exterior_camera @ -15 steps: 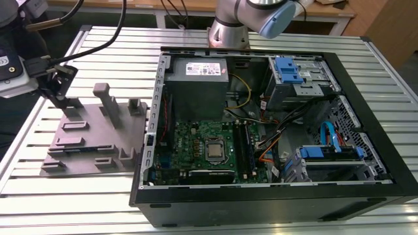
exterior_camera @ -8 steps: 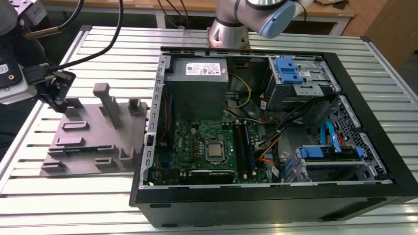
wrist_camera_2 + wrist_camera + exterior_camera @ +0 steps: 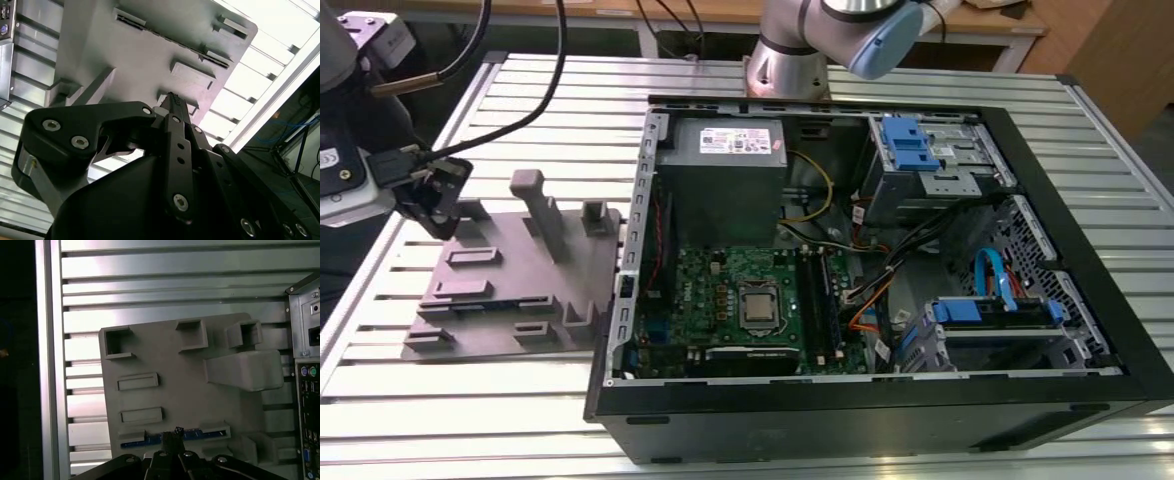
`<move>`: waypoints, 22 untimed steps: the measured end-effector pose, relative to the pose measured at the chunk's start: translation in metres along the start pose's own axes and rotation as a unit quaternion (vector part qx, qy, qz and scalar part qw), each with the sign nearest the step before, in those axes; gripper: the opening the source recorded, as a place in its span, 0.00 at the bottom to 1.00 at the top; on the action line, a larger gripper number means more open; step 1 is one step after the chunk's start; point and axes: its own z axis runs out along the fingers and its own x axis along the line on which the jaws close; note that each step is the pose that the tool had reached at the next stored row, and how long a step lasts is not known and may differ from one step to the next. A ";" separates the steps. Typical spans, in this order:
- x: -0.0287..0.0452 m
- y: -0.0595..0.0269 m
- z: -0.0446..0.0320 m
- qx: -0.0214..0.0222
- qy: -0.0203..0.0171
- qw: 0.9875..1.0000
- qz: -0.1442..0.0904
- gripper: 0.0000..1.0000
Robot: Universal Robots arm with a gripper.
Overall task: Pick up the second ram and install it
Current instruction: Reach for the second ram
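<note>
Item: ram stick [image 3: 207, 434], blue-edged, seated in the grey fixture plate's [image 3: 170, 365] slot at lower centre of the first wrist view, gripper [image 3: 175, 432] shut and empty above the plate to one side of the stick; not yet lifted, fitting into the motherboard [image 3: 747, 300] outstanding.

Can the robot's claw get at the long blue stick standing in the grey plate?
Probably yes. The black gripper hangs above and to one side of the long, thin blue memory stick, standing on edge in the grey plastic fixture plate. Nothing shows between them; the plate's posts stand apart.
</note>
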 end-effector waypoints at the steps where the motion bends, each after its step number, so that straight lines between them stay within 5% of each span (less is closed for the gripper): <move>1: 0.0008 -0.0002 0.0017 0.000 0.000 1.000 0.000 0.11; 22: 0.0081 -0.0020 0.0415 0.001 0.000 1.000 0.000 0.11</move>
